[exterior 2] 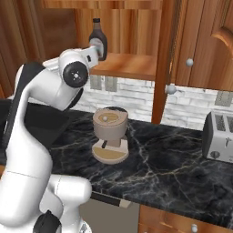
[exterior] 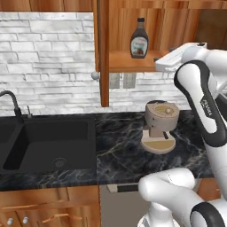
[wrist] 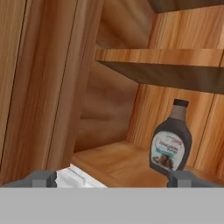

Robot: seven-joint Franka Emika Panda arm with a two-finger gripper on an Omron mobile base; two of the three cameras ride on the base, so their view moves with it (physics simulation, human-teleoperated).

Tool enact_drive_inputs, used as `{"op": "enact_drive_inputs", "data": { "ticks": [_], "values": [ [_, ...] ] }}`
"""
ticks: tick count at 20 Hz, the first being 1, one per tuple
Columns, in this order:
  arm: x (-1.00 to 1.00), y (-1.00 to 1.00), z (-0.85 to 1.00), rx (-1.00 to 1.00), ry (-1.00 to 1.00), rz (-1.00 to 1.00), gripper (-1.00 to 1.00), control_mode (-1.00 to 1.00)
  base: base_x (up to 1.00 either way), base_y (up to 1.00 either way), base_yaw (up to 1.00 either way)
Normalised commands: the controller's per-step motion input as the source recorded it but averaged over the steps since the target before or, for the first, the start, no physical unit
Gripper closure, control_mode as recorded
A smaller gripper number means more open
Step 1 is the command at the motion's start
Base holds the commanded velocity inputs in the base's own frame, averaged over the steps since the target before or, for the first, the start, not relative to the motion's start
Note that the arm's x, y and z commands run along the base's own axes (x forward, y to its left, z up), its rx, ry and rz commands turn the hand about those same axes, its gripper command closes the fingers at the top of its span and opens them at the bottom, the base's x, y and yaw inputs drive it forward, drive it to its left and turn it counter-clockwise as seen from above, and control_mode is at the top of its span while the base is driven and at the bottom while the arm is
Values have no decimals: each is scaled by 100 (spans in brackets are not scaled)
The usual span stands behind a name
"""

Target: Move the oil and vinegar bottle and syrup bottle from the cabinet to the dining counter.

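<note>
i have the gripper spread wide and holding nothing, raised at the mouth of the open cabinet. the syrup bottle stands upright on the lower shelf, toward the back and off to the right of my fingers. i'd slide right to centre it between them, advance level, then squeeze low on its body.

One syrup bottle, one coffee machine, one toaster, perhaps one sink
</note>
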Motion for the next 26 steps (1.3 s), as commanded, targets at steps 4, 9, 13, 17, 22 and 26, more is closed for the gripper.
{"op": "enact_drive_inputs", "data": {
  "ticks": [4, 9, 13, 17, 22, 26],
  "values": [
    [52, -25, 0, 0, 2, 0, -100, -100, 0, 0, 0],
    [47, -36, 0, 0, 4, 0, -100, -100, 0, 0, 0],
    [33, -10, -2, 0, 3, 2, -100, -100, 0, 0, 0],
    [27, 0, -12, 0, 2, 4, -100, -100, 0, 0, 0],
    [26, -2, -11, 0, 0, 7, -100, -100, 0, 0, 0],
    [20, -5, -10, 1, 0, 8, -100, -100, 0, 0, 0]
  ]
}}
